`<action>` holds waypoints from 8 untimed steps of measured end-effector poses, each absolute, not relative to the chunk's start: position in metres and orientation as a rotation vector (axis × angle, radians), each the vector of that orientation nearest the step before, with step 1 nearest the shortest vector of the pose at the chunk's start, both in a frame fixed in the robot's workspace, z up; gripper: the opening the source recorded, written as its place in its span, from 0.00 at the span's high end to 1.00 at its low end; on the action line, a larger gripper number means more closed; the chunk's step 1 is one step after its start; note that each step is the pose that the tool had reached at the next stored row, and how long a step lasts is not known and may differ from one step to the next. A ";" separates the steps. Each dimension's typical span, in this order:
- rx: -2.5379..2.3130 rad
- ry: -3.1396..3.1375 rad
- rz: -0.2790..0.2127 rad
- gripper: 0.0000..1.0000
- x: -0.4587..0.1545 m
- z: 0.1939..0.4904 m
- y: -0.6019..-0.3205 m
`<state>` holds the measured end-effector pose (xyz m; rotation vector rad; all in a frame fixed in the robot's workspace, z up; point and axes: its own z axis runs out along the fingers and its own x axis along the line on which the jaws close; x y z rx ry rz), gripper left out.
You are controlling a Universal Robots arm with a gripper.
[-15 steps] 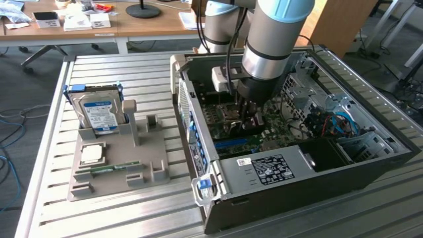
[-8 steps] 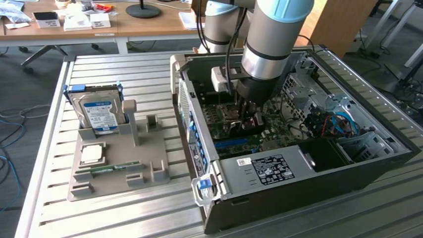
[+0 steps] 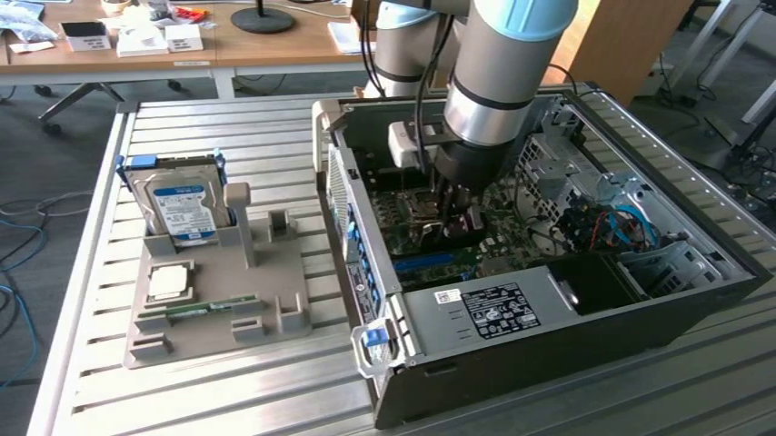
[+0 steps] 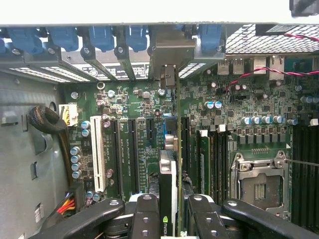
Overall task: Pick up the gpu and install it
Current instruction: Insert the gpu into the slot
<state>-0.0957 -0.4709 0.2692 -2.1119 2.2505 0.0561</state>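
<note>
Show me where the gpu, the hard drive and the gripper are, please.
gpu [image 4: 168, 174]: wrist view, on its edge facing the camera.
hard drive [image 3: 182, 204]: exterior view, on its blue label.
gripper [image 4: 173, 201]: wrist view, midway between its fingertips, shut on the gpu.

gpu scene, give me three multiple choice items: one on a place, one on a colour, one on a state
1. Where is the gpu? A) in the grey holder B) inside the computer case, over the motherboard C) on the wooden desk
2. What colour is the hard drive label? A) red B) blue C) yellow
3. How do the jaws stand? A) wide open, nothing held B) shut on a memory stick C) shut on the gpu
Answers: 1 B, seen edge-on over the motherboard; 2 B, the label is blue; 3 C, they clamp it from both sides.
</note>
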 end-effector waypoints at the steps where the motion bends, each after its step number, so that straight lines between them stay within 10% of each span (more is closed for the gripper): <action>1: -2.113 2.252 0.058 0.73 -0.095 0.269 -0.471; 8: -2.114 2.252 0.059 0.73 -0.095 0.269 -0.471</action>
